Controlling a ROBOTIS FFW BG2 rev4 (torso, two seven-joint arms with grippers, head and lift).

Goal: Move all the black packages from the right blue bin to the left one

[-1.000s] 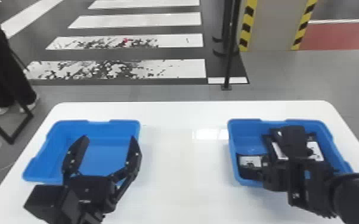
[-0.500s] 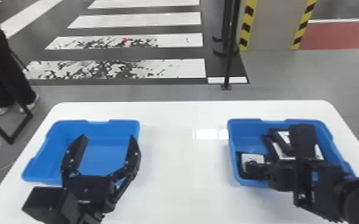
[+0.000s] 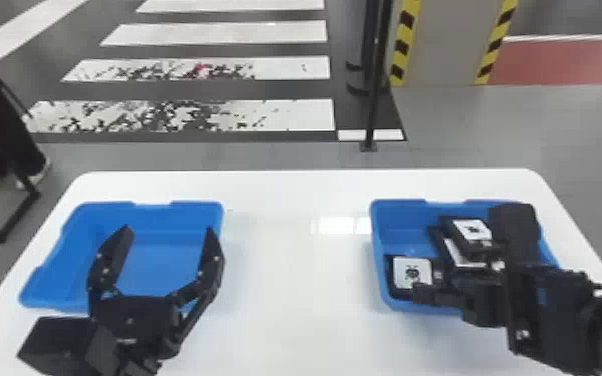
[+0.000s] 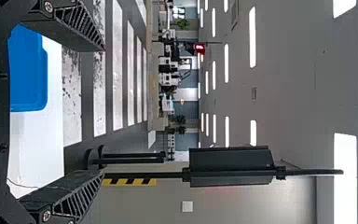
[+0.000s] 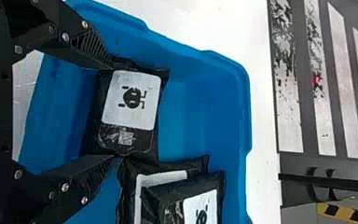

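My right fingers (image 5: 89, 43) stand open astride a soft-looking, probably light black package (image 5: 131, 105); I'd pinch its sides. Left fingers (image 3: 211, 262) gape empty.

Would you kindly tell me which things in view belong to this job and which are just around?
Job: black packages; right blue bin; left blue bin; right gripper; left gripper.

Background: white table under the bins; black pole; hazard-striped pillar; white floor stripes.
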